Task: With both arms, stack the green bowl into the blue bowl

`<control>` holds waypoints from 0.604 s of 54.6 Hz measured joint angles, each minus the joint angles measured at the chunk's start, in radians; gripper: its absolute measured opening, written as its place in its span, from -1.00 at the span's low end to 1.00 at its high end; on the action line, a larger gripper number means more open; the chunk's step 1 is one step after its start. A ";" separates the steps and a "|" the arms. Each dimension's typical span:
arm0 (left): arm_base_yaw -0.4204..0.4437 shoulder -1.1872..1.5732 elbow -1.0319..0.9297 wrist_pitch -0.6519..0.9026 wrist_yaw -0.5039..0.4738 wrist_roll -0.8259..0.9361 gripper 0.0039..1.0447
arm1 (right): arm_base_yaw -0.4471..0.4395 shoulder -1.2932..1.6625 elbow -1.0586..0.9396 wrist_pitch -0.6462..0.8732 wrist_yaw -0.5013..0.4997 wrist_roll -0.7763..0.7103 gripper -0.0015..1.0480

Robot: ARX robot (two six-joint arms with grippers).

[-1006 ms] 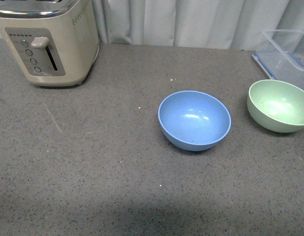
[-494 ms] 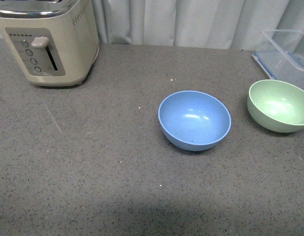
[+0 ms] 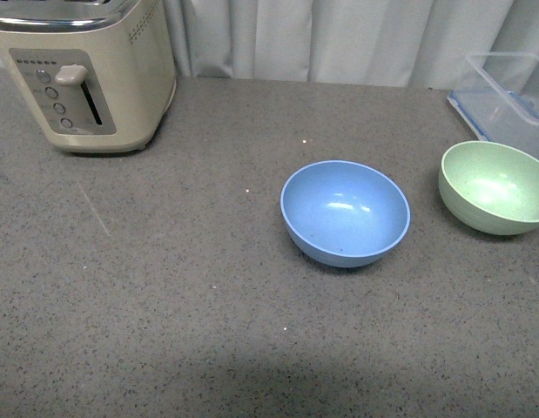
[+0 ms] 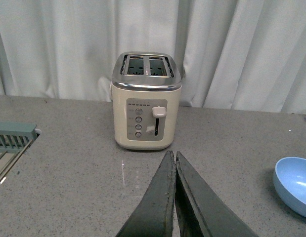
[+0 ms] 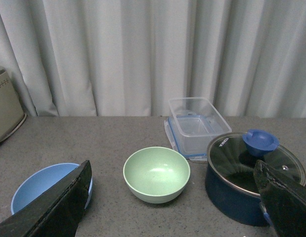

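Observation:
The blue bowl (image 3: 345, 212) stands upright and empty near the middle of the counter. The green bowl (image 3: 494, 186) stands upright and empty to its right, near the frame's right edge, apart from it. Neither arm shows in the front view. In the right wrist view the green bowl (image 5: 156, 174) lies ahead between the wide-open fingers of my right gripper (image 5: 175, 170), untouched, with the blue bowl (image 5: 41, 185) beside it. My left gripper (image 4: 174, 157) is shut and empty, its tips pressed together, pointing at the toaster; the blue bowl's edge (image 4: 294, 185) shows off to the side.
A cream toaster (image 3: 82, 74) stands at the back left. A clear plastic box (image 3: 508, 96) sits behind the green bowl. A dark blue pot with a glass lid (image 5: 251, 173) stands close beside the green bowl. A rack's corner (image 4: 9, 143) shows in the left wrist view. Curtains hang behind.

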 joint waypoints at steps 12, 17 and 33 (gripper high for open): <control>0.000 -0.003 0.000 -0.002 0.000 0.000 -0.13 | 0.053 0.311 0.080 0.056 0.240 0.022 0.83; 0.000 -0.003 0.000 -0.002 0.000 0.000 0.28 | 0.012 0.660 0.140 0.351 0.174 -0.011 0.83; 0.000 -0.003 0.000 -0.002 -0.002 0.003 0.88 | -0.033 1.537 0.442 0.727 -0.049 -0.238 0.83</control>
